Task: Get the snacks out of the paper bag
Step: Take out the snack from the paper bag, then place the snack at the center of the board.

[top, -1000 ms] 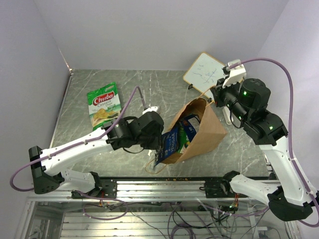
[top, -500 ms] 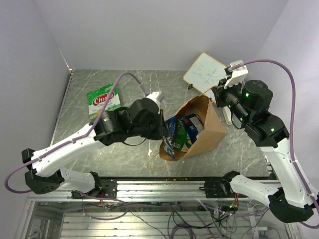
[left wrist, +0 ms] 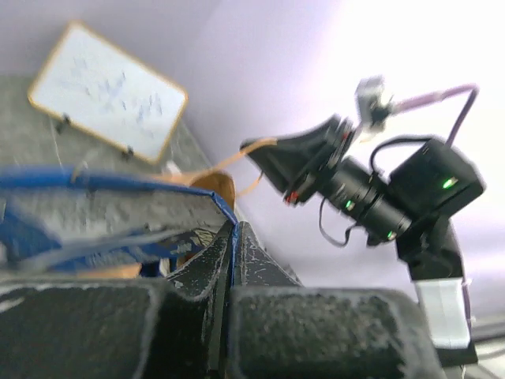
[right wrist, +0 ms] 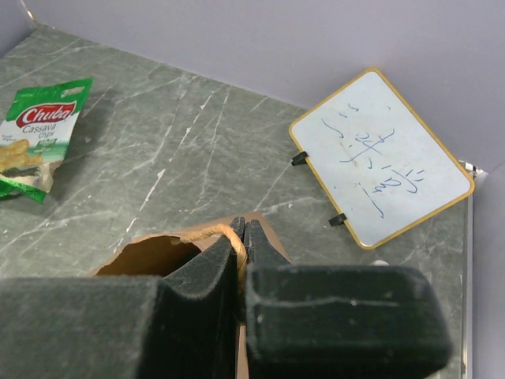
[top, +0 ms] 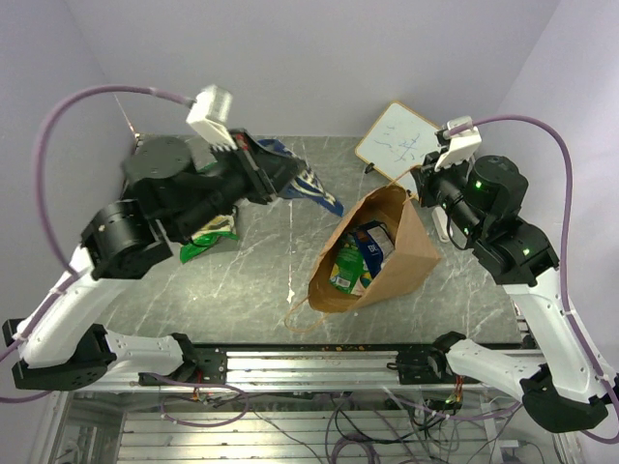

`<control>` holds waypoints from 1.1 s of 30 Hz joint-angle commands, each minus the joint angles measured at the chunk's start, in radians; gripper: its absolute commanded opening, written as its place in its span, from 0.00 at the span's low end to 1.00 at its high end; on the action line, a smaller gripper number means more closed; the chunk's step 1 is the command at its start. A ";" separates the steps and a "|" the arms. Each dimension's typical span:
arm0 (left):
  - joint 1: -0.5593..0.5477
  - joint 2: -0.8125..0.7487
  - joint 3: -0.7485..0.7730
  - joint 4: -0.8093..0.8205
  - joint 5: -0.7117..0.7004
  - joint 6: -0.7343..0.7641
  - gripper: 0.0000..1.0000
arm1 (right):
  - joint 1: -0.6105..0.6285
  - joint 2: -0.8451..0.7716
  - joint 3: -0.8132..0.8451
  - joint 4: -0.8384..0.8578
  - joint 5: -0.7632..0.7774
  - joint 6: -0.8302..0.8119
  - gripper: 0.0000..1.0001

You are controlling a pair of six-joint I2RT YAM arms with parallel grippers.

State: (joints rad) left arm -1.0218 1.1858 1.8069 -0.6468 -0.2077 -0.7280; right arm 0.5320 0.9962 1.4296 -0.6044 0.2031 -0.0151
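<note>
Grey table (top: pixel 253 275): bag (top: pixel 411 259), green packet (right wrist: pixel 35 130), whiteboard (top: pixel 398 141)

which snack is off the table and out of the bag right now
The blue packet, pinched in the left pincer; the Chuba packet lies flat on the table, and the other packets sit in the bag.

Even, soft lighting; left wrist view blurred, overexposed at right.
</note>
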 commanded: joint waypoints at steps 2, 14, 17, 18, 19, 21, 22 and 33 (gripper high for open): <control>0.005 0.008 0.154 -0.020 -0.236 0.153 0.07 | -0.001 -0.026 -0.008 0.071 0.030 -0.006 0.00; 0.155 -0.026 -0.082 -0.133 -0.325 -0.100 0.07 | -0.002 -0.025 -0.020 0.083 0.033 -0.033 0.00; 0.277 -0.001 -0.125 -0.135 -0.188 -0.105 0.07 | -0.001 -0.022 -0.031 0.090 0.029 -0.041 0.00; 0.328 0.016 -0.133 -0.140 -0.141 -0.102 0.07 | -0.001 -0.020 -0.033 0.091 0.025 -0.043 0.00; 0.380 0.032 -0.145 -0.141 -0.086 -0.097 0.07 | -0.002 -0.019 -0.036 0.092 0.023 -0.045 0.00; 0.500 0.067 -0.169 -0.143 0.037 -0.106 0.07 | -0.002 -0.018 -0.042 0.098 0.017 -0.052 0.00; 0.564 0.087 -0.185 -0.138 0.115 -0.116 0.07 | -0.001 -0.018 -0.045 0.101 0.016 -0.056 0.00; 0.996 0.361 -0.249 0.056 0.588 -0.251 0.07 | -0.001 -0.044 -0.129 0.158 -0.041 -0.048 0.00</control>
State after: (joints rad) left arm -0.0898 1.5002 1.5043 -0.7044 0.2161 -0.9329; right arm 0.5320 0.9802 1.3254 -0.5137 0.1890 -0.0673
